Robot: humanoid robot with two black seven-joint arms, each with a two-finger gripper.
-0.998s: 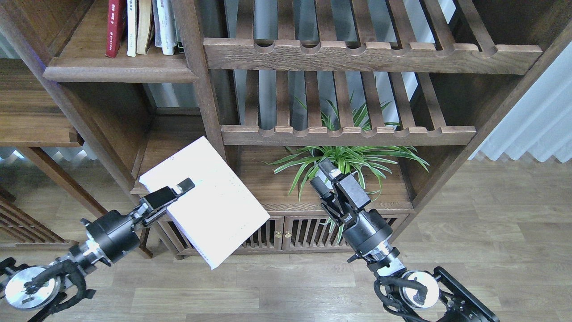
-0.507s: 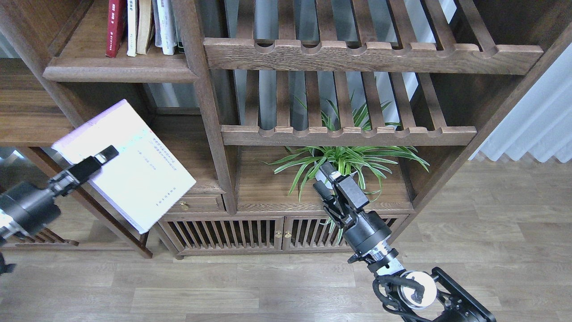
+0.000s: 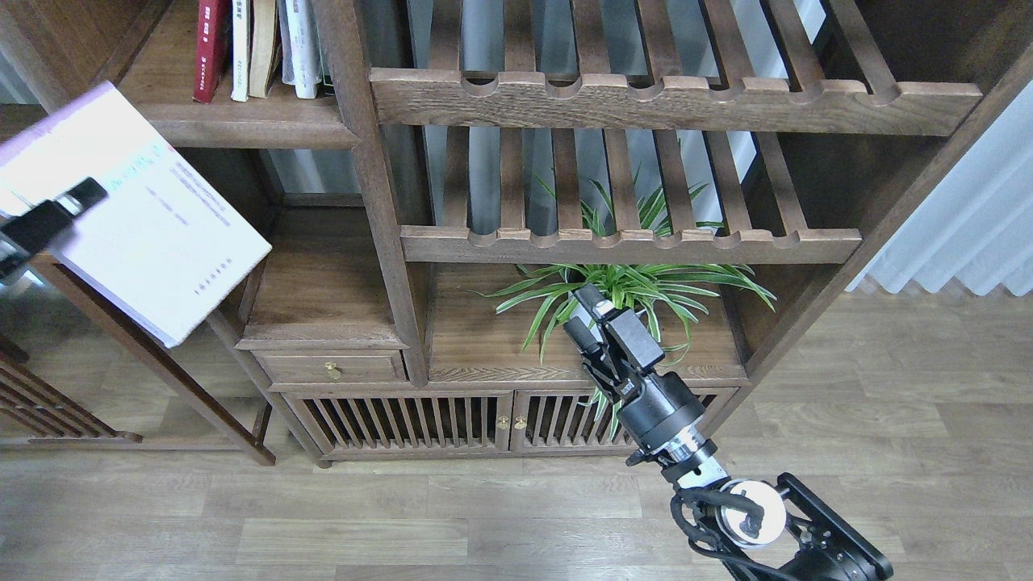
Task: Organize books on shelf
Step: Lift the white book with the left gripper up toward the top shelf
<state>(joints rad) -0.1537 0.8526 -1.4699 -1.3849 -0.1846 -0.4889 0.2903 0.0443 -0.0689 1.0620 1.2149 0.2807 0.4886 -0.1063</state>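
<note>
Up at the far left, the left gripper (image 3: pixel 69 206) pinches a pale lavender-white paperback (image 3: pixel 153 242), one flat black finger lying across its cover near the left edge. The book is large, thin and smooth, tilted in the air with its lower corner dropping toward the drawer cabinet (image 3: pixel 327 367); faint lines of small print cross the cover. It hangs just in front of and below the solid dark-brown shelf (image 3: pixel 242 129), whose thick front lip is rounded and grainy. On that board stand a dark red book (image 3: pixel 210 48) and several pale-spined ones, upright. To the right run slatted racks (image 3: pixel 670 101) with scalloped rails. The right gripper (image 3: pixel 593 319) points up before a spiky green plant (image 3: pixel 637 282), its jaws slightly spread around nothing.
</note>
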